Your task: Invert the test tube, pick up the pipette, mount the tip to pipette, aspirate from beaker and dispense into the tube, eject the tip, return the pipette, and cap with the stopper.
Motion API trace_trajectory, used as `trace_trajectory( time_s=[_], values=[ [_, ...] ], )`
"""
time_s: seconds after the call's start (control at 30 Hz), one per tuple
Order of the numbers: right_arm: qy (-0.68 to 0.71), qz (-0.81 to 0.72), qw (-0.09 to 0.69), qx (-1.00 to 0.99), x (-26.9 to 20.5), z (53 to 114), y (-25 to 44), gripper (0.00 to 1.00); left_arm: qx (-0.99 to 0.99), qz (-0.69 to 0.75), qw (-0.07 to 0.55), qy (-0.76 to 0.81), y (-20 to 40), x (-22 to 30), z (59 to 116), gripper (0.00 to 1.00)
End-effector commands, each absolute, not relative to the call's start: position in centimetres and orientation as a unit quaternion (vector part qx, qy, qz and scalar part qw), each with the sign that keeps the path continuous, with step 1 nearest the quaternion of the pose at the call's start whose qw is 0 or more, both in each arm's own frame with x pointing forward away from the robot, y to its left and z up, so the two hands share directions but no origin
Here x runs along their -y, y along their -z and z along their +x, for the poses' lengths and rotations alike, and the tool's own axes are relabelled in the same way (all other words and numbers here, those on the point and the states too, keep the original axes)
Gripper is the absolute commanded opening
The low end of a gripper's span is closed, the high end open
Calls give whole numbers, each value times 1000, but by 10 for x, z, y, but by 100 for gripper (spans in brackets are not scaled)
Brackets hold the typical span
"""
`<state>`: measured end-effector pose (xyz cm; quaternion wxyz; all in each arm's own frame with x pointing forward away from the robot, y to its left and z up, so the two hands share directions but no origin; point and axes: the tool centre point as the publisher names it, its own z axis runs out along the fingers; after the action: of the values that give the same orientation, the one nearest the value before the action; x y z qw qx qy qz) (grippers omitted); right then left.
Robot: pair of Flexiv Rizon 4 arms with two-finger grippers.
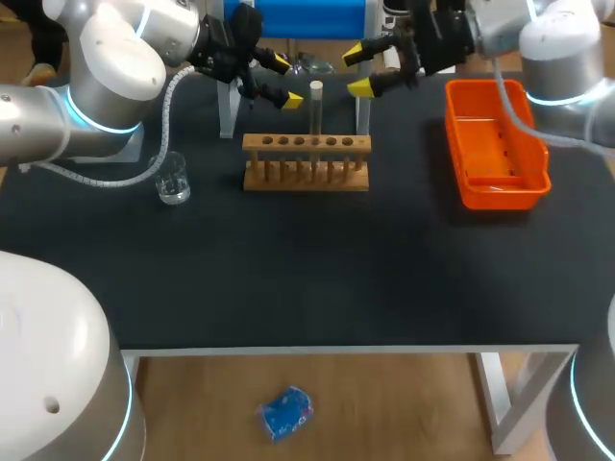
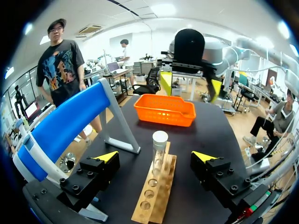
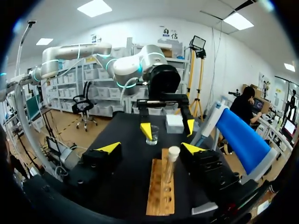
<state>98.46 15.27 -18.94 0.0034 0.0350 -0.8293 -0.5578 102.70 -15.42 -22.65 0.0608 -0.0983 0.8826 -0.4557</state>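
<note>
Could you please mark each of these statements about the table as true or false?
1. The test tube stands upright in the wooden rack. True.
2. The left tool is shut on the test tube. False: its fingers are open and clear of the tube.
3. The beaker lies in the orange basket. False: it stands on the table, on the rack's left side.
4. The right tool is open. True.
5. The orange basket sits on the rack's right side. True.

Pale wooden rack, clear glossy tube, orange plastic basket, matt black table
</note>
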Motion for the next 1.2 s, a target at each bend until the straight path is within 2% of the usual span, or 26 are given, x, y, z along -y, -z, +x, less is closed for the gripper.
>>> trace_trajectory(
  time_s=[0.03,0.53,1.2],
  values=[
    [530,20,-16,848,-139,963,189,100,-883,-98,59,455,226,154,1028,100],
    [511,-22,-13,859,-110,950,222,100,-883,-98,59,455,226,154,1028,100],
    [541,-76,-68,835,-82,936,209,100,-839,-250,180,448,184,92,965,100]
  ],
)
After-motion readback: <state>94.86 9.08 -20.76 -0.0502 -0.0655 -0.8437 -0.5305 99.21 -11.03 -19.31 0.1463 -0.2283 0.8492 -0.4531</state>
